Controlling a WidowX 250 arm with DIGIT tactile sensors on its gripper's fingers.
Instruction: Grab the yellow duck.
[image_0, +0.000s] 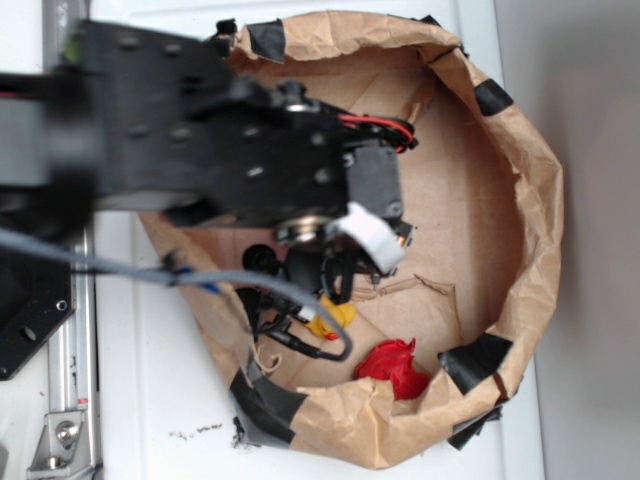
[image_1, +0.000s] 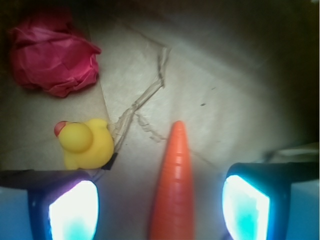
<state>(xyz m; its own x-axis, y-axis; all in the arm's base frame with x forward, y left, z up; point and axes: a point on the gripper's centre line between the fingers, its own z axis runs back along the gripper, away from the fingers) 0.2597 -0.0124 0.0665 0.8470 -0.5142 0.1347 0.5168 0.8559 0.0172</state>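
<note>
Wrist view: tool (image_1: 160, 205) wide, holding nothing, straddling the orange carrot (image_1: 174, 185); yellow duck (image_1: 86, 143) sits at 10 o'clock, just beyond 1 finger.

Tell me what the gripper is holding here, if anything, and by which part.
Nothing is held. In the wrist view the gripper is open; the carrot lies between its fingers untouched, and the yellow duck sits beside the left one, ungripped.
</note>
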